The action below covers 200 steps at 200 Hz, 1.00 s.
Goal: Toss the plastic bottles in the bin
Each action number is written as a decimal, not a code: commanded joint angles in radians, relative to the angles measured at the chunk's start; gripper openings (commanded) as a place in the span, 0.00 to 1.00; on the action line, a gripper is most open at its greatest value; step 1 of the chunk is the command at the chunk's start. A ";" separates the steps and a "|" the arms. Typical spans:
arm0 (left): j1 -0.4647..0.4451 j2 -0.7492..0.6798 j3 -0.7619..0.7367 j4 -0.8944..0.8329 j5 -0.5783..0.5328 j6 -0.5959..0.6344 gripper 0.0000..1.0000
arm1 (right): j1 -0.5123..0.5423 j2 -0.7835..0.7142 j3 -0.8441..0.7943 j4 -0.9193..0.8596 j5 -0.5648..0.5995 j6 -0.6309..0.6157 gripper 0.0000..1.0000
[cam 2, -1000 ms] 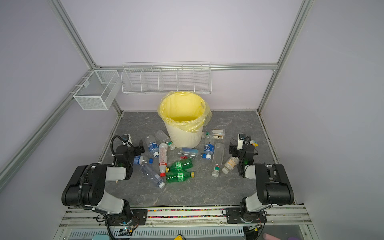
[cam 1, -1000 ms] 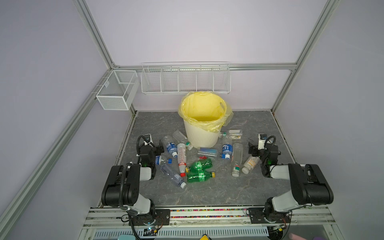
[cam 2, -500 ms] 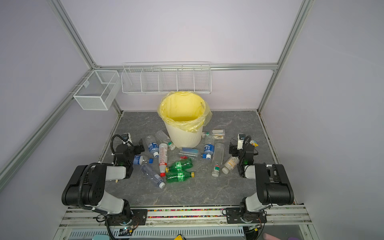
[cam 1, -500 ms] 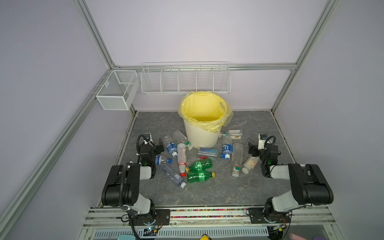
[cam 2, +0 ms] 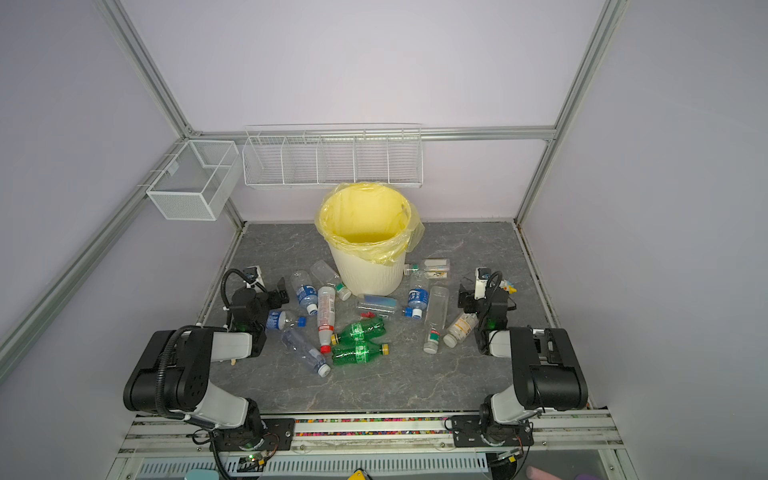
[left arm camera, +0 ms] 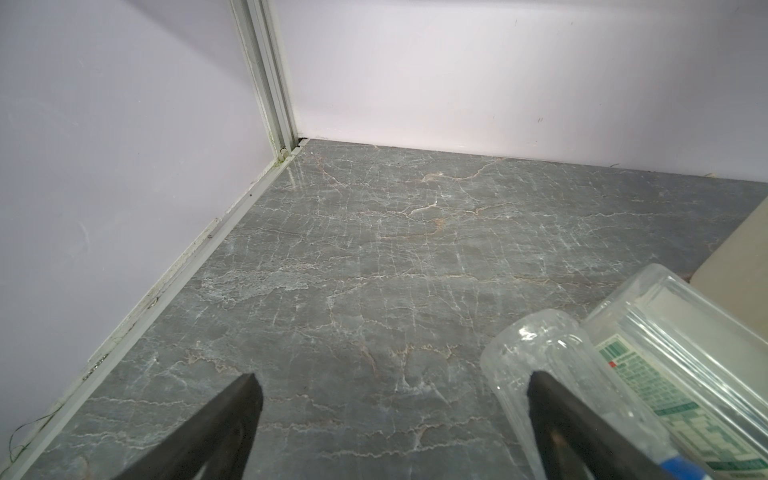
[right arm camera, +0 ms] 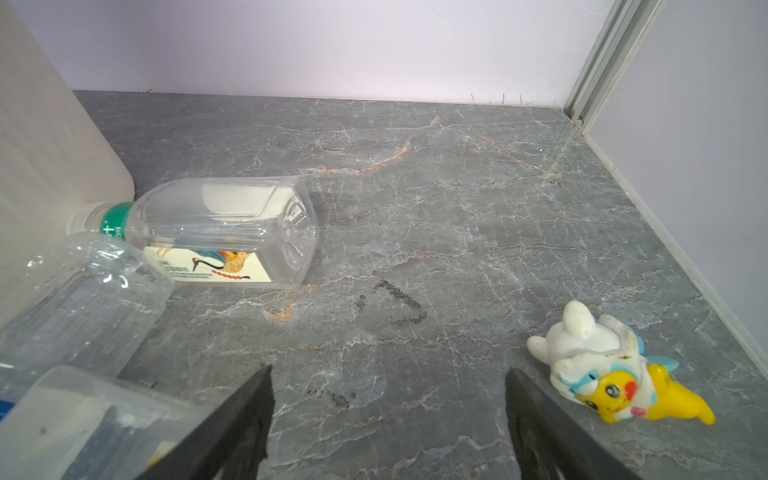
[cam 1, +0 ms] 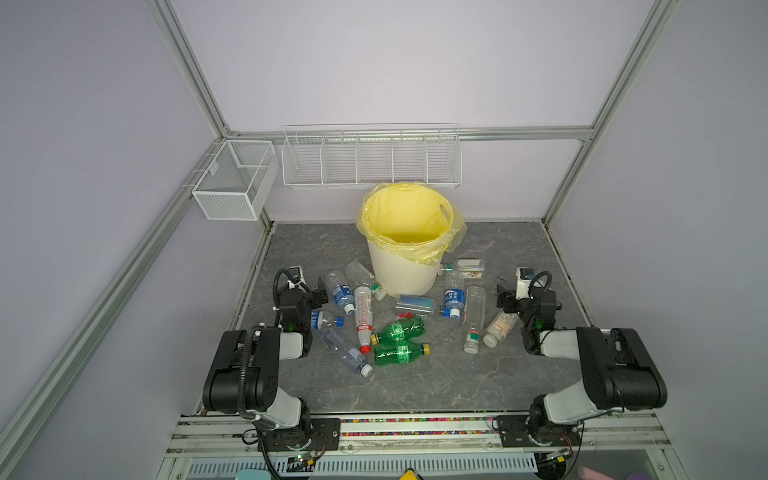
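Your left gripper (cam 1: 311,291), jaws spread and empty, has a blue-labelled bottle (cam 1: 341,292) just to its right, lying far-to-near with its cap at the near end, left of the bin (cam 1: 401,276); your right gripper (cam 1: 513,293), also spread and empty, is well farther away.

Left wrist view: bin (left arm camera: 744,245) cropped to a wall sliver; square labelled bottle (left arm camera: 673,353) cut by frame edge. In both top views: blue-labelled bottle (cam 1: 318,321) partly hidden behind left arm (cam 1: 291,345).
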<state>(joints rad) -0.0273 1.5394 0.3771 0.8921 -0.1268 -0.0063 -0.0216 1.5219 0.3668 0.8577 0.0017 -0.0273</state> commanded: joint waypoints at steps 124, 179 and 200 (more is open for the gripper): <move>-0.005 -0.128 0.053 -0.169 -0.180 -0.067 0.99 | 0.069 -0.088 -0.002 -0.029 0.152 -0.043 0.88; -0.005 -0.278 0.042 -0.255 -0.305 -0.139 0.99 | 0.095 -0.275 0.226 -0.581 0.284 0.102 0.88; -0.005 -0.332 0.053 -0.312 -0.284 -0.162 0.99 | 0.096 -0.295 0.312 -0.739 0.270 0.155 0.88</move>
<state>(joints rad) -0.0273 1.2591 0.4004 0.6601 -0.3798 -0.1169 0.0669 1.2503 0.6060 0.3832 0.2424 0.0467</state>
